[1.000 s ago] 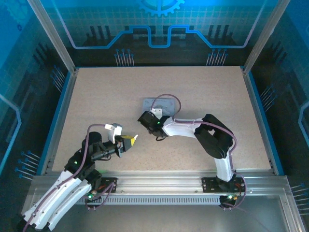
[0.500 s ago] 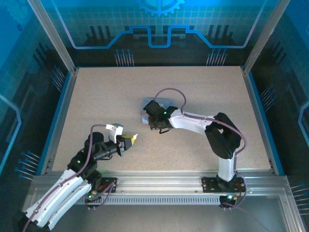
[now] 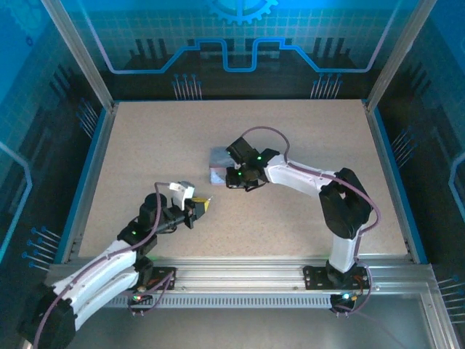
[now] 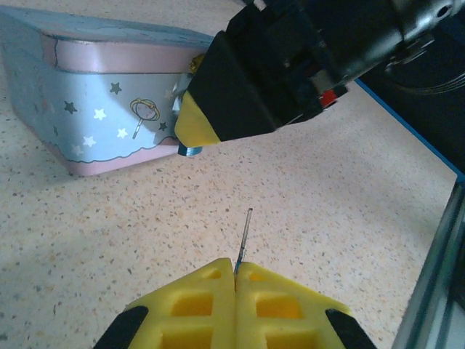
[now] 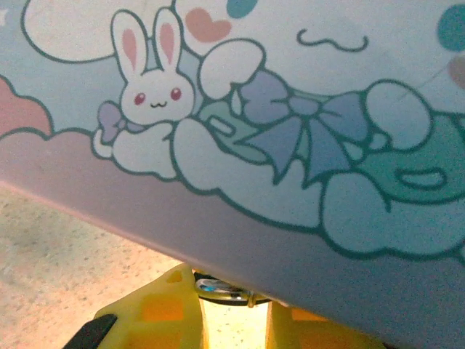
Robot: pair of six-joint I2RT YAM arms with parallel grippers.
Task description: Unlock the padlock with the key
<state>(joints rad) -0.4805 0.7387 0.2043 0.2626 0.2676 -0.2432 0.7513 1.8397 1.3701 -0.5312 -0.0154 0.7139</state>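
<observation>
Left fingers (image 4: 192, 309) pinch the key (image 4: 244, 238), pointing toward the tin (image 4: 94, 109).

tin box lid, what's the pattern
Pastel cartoon print on the tin box lid: white bunny, lavender bow, clouds. Best in the right wrist view.

light: bright, even, from above; blue cast on enclosure walls | shadows: soft, short on tabletop (image 3: 145, 145) | left wrist: key (image 4: 245, 236) sharp, no glare | right wrist: tin (image 5: 305, 109) very close, slightly soft

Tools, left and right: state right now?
Left tool: closed, holding the key.
Right tool: narrowly parted around the padlock; whether it grips cannot be told.
</observation>
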